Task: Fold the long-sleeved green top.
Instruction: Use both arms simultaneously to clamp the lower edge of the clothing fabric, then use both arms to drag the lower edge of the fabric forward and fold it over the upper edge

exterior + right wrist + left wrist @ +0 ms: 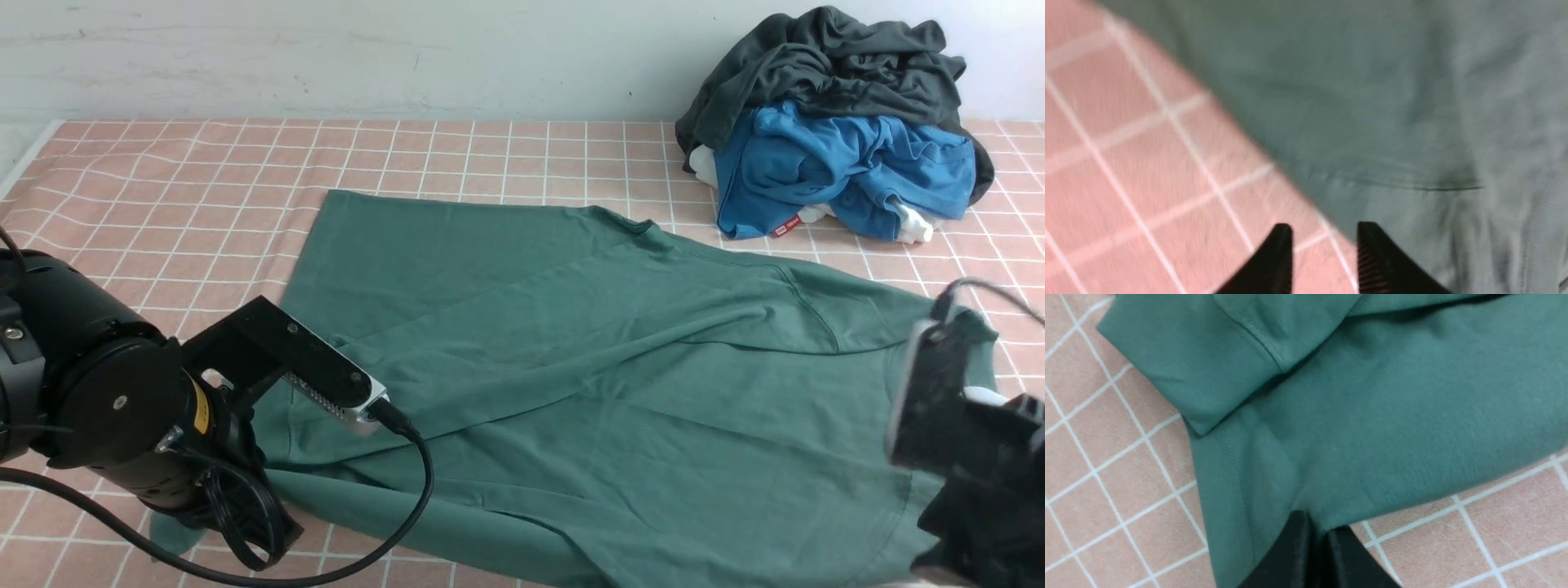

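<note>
Green long-sleeved top (612,384) lay spread and creased across the pink checked tabletop (204,180), with a cuffed sleeve doubled over the body ahead of the left end effector (1318,524). That end effector was clenched on the near edge of the cloth, its fingers pressed together and the fabric puckering toward them. The right end effector (1325,228) was released, its jaws parted with nothing between them. The garment's edge crossed just ahead of its tips, one finger over cloth and the other over bare tabletop, though that view was blurred. The step in hand looked like taking both near edges so they could be carried over. To do it well, the right end effector would probably need to reach a little further onto the cloth and take a full layer. Both should then lift level and together, so the loose sleeve ahead of the left one was not dragged askew.
</note>
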{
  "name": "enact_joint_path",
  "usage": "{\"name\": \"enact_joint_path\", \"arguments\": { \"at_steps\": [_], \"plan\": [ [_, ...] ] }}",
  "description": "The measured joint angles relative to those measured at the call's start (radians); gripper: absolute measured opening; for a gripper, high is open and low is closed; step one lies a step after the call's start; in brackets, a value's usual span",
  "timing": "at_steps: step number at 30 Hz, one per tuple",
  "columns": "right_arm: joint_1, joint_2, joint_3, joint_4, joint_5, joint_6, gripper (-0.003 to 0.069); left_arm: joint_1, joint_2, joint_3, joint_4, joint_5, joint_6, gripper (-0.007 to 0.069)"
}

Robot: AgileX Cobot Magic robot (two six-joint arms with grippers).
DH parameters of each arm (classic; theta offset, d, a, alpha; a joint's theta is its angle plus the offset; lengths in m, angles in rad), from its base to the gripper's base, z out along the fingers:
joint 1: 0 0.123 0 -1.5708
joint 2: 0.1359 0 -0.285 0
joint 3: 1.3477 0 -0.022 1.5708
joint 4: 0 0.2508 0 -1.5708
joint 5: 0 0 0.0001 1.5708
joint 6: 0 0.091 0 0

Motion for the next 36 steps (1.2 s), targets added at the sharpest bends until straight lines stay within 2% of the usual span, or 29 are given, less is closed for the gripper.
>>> {"name": "enact_joint_path", "arguments": {
  "at_steps": [3, 6, 10, 13, 16, 20, 23, 28, 30, 36],
  "plan": [
    [0.069, 0.083, 0.0, -0.155, -0.03, 0.013, 0.0371, 0.0, 0.0, 0.0, -0.005, 0.0, 0.001, 0.0006],
    [0.086, 0.164, -0.002, -0.269, -0.13, 0.043, 0.0388, 0.0, 0.0, 0.0, -0.01, 0.002, 0.001, 0.0006],
    [0.086, 0.243, -0.003, -0.331, -0.169, 0.051, 0.0335, 0.0, 0.0, 0.0, -0.021, 0.011, 0.0, 0.0006],
    [0.086, 0.271, -0.004, -0.336, -0.159, 0.052, 0.0256, 0.0, 0.0, 0.0, -0.025, 0.022, 0.0, 0.0006],
    [0.087, 0.271, -0.004, -0.334, -0.155, 0.052, 0.0223, 0.0, 0.0, 0.0, -0.026, 0.025, 0.0, 0.0006],
    [0.087, 0.271, -0.007, -0.32, -0.154, 0.06, 0.011, 0.0, 0.0, 0.0, -0.031, 0.025, 0.0, 0.0006],
    [0.087, 0.267, -0.008, -0.3, -0.145, 0.136, 0.0017, 0.0, -0.001, 0.0, -0.048, 0.043, 0.0, 0.0006],
    [0.088, 0.202, -0.01, -0.29, -0.061, 0.429, -0.0003, 0.0, -0.058, 0.0, -0.056, 0.093, -0.011, 0.0006],
    [0.088, 0.171, -0.011, -0.315, -0.035, 0.506, -0.0003, 0.0, -0.096, -0.006, -0.049, 0.093, -0.027, 0.0006],
    [0.07, 0.149, -0.09, -0.402, -0.038, 0.552, -0.0003, 0.025, -0.086, -0.111, -0.032, 0.076, -0.089, 0.0006]
  ]
}}
